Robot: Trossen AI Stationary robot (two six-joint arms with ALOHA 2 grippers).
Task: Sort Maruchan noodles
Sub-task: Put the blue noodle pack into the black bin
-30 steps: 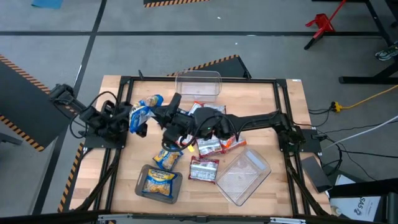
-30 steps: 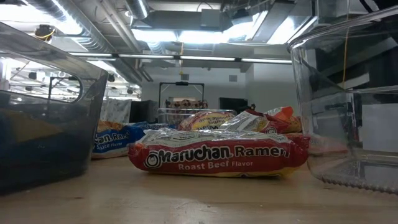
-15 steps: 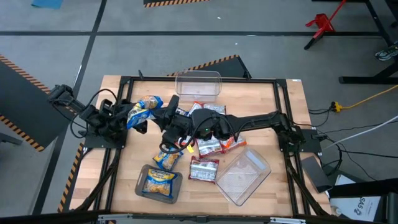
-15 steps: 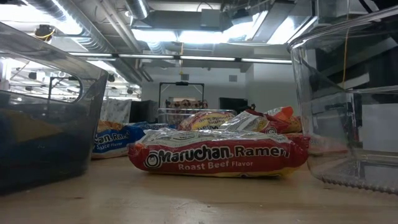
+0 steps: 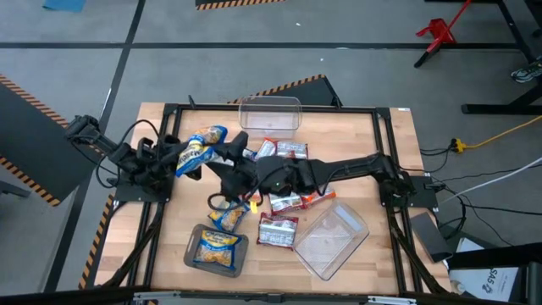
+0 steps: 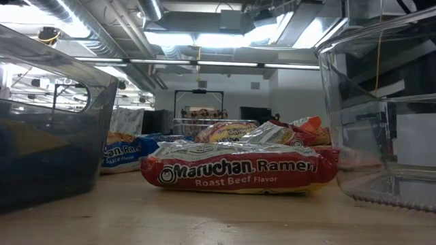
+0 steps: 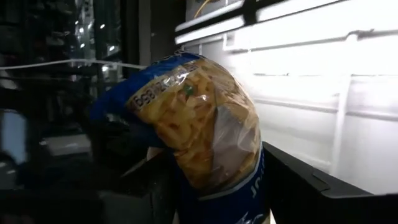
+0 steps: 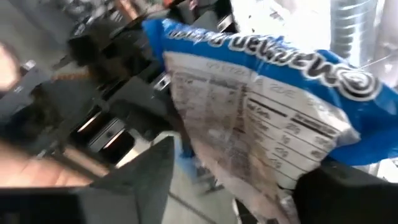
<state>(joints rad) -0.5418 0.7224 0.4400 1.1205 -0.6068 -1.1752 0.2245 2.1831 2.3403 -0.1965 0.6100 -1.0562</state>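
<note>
A blue-and-yellow Maruchan noodle packet [image 5: 200, 145] is held above the table's left part, between my two grippers. My left gripper [image 5: 181, 162] reaches in from the left and is closing on the packet, which fills the left wrist view [image 7: 205, 124]. My right gripper [image 5: 230, 158] comes from the right and is open. Its fingers [image 8: 146, 174] stand on either side of the packet's other end [image 8: 261, 124]; I cannot tell whether they touch it. More packets lie on the table: red-and-white [image 5: 277, 230], orange-red [image 5: 315, 196] and blue-and-yellow [image 5: 226, 217]. My left gripper has the packet's end nearest the table's left edge [image 7: 214, 196] between its two fingers, coming roughly level from that side. The packet sticks out beyond the fingers, tilted, and is lifted clear of the table.
A clear tub [image 5: 269, 114] stands at the far edge and another [image 5: 332, 240] at the near right. A tray [image 5: 213, 250] at the near left holds a blue-and-yellow packet. In the low view a Roast Beef packet [image 6: 238, 173] lies between two tub walls.
The blue-and-yellow packet has shifted a little toward the table's far edge and turned slightly. It stays clear of the table at my left gripper's tip. The packets on the table have not moved.
</note>
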